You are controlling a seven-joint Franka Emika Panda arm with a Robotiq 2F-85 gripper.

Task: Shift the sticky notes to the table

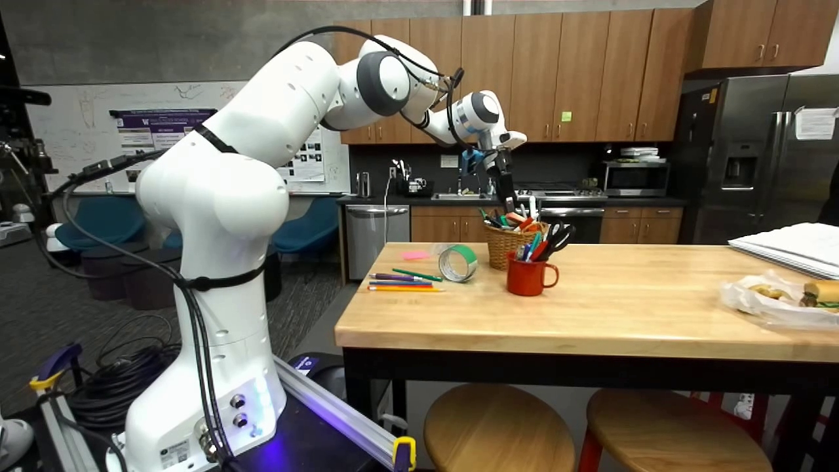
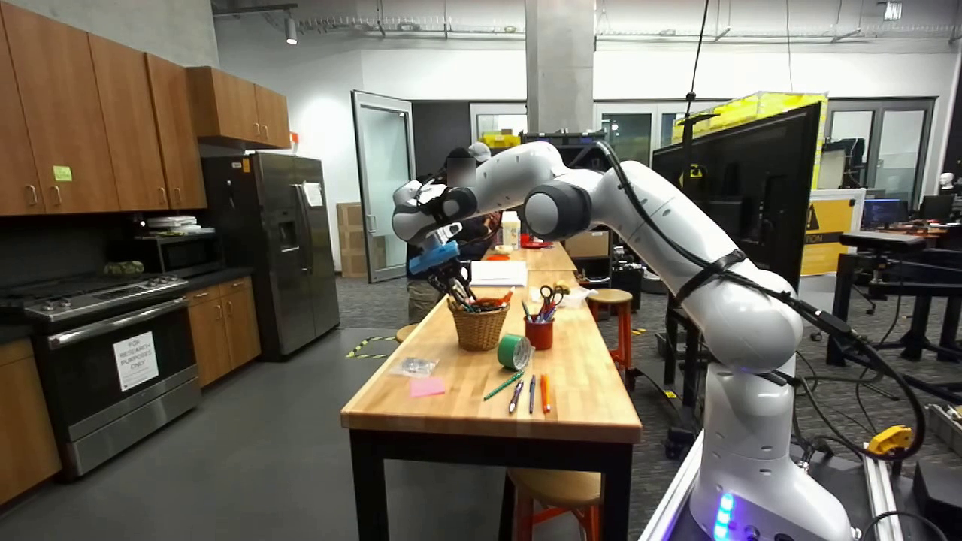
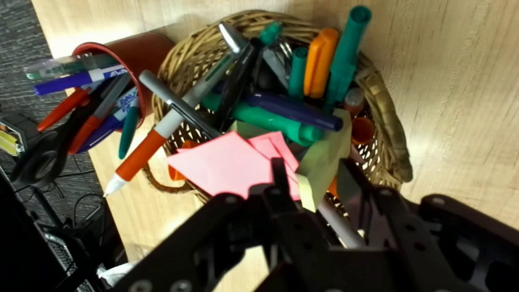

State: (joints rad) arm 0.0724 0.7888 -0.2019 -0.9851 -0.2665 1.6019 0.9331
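Note:
Pink sticky notes (image 3: 221,162) and yellow-green sticky notes (image 3: 329,156) lie among pens in the wicker basket (image 3: 383,117). The basket stands on the light wood table (image 1: 629,282) and shows in both exterior views (image 1: 501,248) (image 2: 481,329). Another pink sticky note (image 1: 415,255) lies flat on the table, also seen in an exterior view (image 2: 427,387). My gripper (image 3: 312,170) points down at the basket, its fingertips at or just inside the opening. The fingers are apart. The left finger overlaps the pink notes, and the yellow-green notes show between the fingers. Contact cannot be told.
A red mug (image 1: 526,276) with pens and scissors stands beside the basket. A roll of green tape (image 1: 457,263), several pencils and pens (image 1: 403,283) and a clear plastic bag (image 2: 413,367) lie near the table's end. A wrapped sandwich (image 1: 783,298) and papers (image 1: 796,246) lie farther along.

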